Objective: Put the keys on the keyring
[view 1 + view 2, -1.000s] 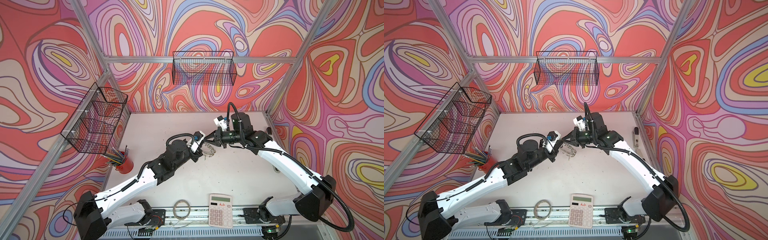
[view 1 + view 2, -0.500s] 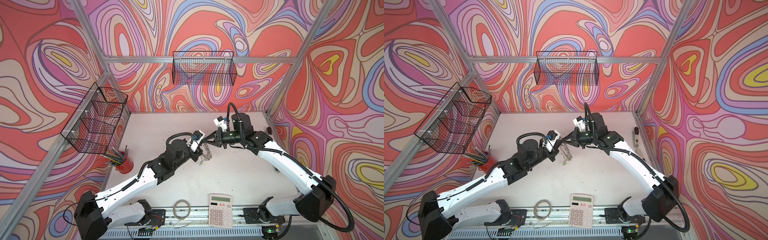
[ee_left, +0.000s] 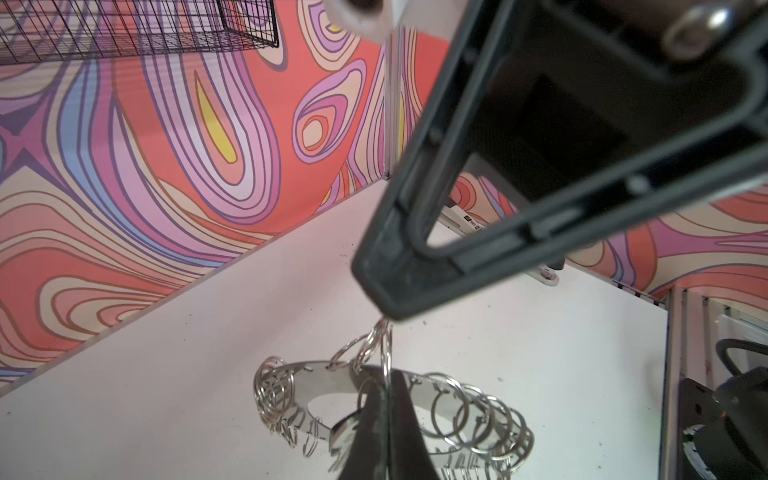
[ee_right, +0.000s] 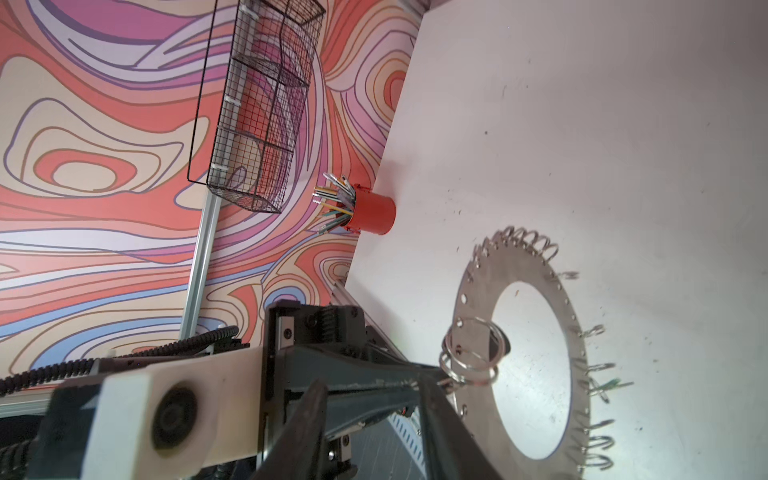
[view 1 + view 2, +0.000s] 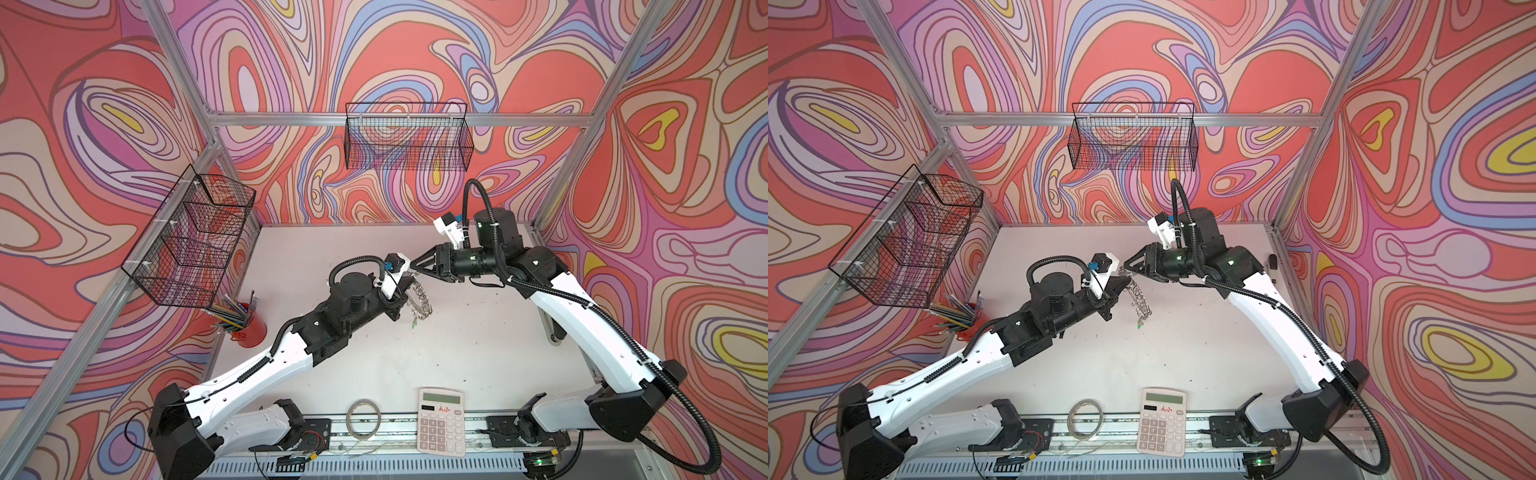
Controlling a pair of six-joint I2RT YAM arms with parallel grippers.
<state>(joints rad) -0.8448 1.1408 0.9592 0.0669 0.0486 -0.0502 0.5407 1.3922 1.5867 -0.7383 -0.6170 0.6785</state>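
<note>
Both top views: keyring (image 5: 420, 299) held on edge above the desk (image 5: 457, 353), a tool at either side.
Left tool (image 5: 404, 289) is pressed together on the keyring's rim, gripping it; a green-tagged key (image 5: 414, 325) dangles from the lowest loop. Right tool (image 5: 413, 266), seen in the right wrist view with fingers slightly parted, has its tips at a wire loop on the upper rim.

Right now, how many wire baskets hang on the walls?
2: a compartmented basket on the left wall above the pencil cup, a long basket on the back wall; none seems hidden.
</note>
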